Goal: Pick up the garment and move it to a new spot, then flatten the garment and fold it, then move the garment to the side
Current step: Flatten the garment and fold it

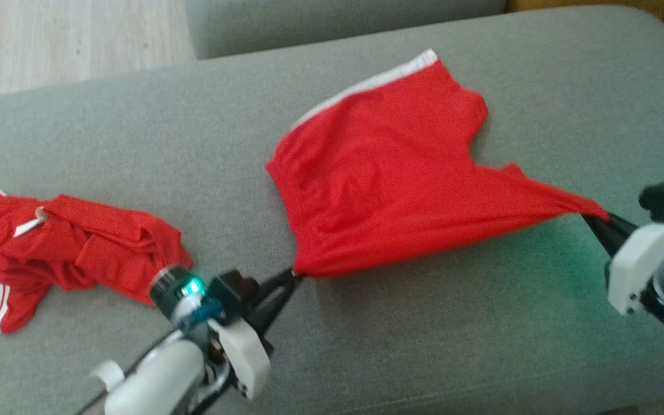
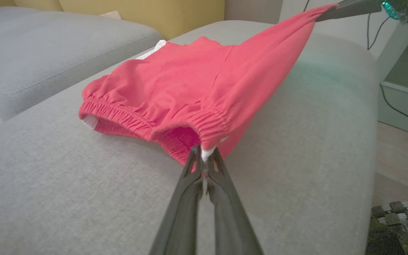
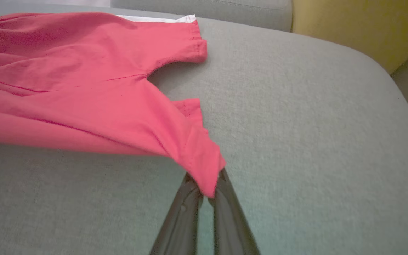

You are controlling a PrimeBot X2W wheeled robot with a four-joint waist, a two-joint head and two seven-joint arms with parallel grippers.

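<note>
The garment [image 1: 387, 173] is a pair of red shorts with a white side stripe, stretched out over the grey cushion [image 1: 424, 323]. My left gripper [image 1: 294, 275] is shut on the elastic waistband corner [image 2: 204, 148] at the near left. My right gripper [image 1: 594, 218] is shut on a leg hem corner [image 3: 207, 170], pulling it up and to the right so that side hangs taut above the cushion. The far leg [image 3: 186, 46] and the white stripe [image 1: 378, 80] lie flat on the cushion.
A second red garment with white stripes [image 1: 49, 253] lies crumpled at the cushion's left end, close to my left wrist. Another grey cushion [image 2: 48, 46] and a yellow one [image 2: 147, 14] sit behind. Wood floor, a cable and a woven mat [image 2: 398, 223] lie beyond the cushion's right edge.
</note>
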